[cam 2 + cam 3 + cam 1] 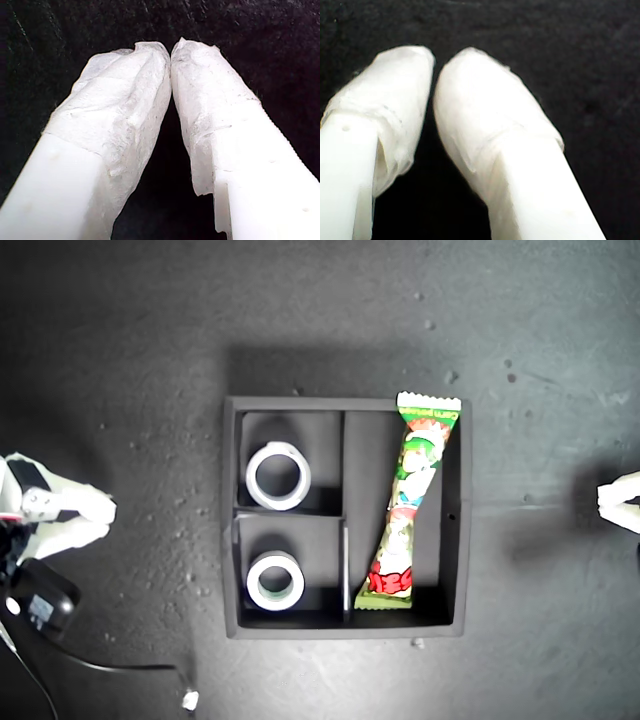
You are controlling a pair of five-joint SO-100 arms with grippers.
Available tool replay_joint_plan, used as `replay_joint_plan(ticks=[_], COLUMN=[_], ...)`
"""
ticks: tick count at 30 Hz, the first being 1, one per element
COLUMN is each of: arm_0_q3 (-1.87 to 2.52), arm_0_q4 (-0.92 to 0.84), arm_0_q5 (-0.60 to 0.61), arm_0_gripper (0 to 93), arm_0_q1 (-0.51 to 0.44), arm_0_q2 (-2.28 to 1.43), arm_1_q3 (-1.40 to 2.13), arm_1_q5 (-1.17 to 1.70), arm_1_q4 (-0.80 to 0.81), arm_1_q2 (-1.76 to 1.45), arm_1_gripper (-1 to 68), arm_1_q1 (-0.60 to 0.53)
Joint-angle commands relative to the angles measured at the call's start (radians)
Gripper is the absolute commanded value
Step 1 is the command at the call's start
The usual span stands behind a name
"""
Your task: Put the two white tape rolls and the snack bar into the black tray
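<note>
My first gripper (171, 52), tips touching, nothing between, over dark surface (260, 30).

Arm at the exterior view's left edge (50, 510): cut off by the frame, only white tip and black base visible. Arm at the exterior view's right edge (622, 502): a white sliver only. Which is first or second: cannot tell. Snack bar (410, 502) lettering too small to read. Second wrist view blurred.
</note>
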State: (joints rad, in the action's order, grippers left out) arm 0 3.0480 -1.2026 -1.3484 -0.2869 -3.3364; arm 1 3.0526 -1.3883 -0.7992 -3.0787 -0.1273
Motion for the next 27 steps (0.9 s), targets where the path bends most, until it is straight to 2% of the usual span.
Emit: replay_joint_plan(ticks=[1,5,9,18,21,22,24,25,27], arm_0_q3=[0.028,0.080,0.091,0.091,0.091,0.091,0.091,0.091,0.091], arm_0_q4=[-0.003,0.003,0.025,-0.127,-0.170,-0.193,-0.193,-0.193,-0.190], arm_0_q5=[-0.006,0.009,0.061,-0.110,-0.075,-0.118,-0.052,0.023,0.046], arm_0_gripper=[0.0,-0.1,0.0,0.2,0.2,0.2,0.2,0.2,0.2], arm_0_q1=[-0.011,0.002,0.012,0.034,0.044,0.040,0.040,0.046,0.038], arm_0_q2=[-0.048,-0.048,-0.048,-0.048,-0.048,-0.048,-0.048,-0.048,-0.048], arm_1_q3=[0.071,0.071,0.071,0.072,0.072,0.072,0.072,0.072,0.072], arm_1_q5=[0.020,0.075,0.035,-0.155,-0.173,-0.164,-0.114,-0.067,-0.040], arm_1_q4=[-0.034,-0.078,-0.198,-0.359,-0.370,-0.388,-0.430,-0.454,-0.491], arm_1_q2=[-0.098,-0.103,-0.103,-0.101,-0.094,-0.091,-0.091,-0.094,-0.101], arm_1_gripper=[-0.7,-0.7,-0.7,-0.4,-0.2,-0.2,-0.2,-0.2,-0.1], arm_1_q1=[0.029,0.071,0.110,0.094,0.083,0.092,0.103,0.115,0.120])
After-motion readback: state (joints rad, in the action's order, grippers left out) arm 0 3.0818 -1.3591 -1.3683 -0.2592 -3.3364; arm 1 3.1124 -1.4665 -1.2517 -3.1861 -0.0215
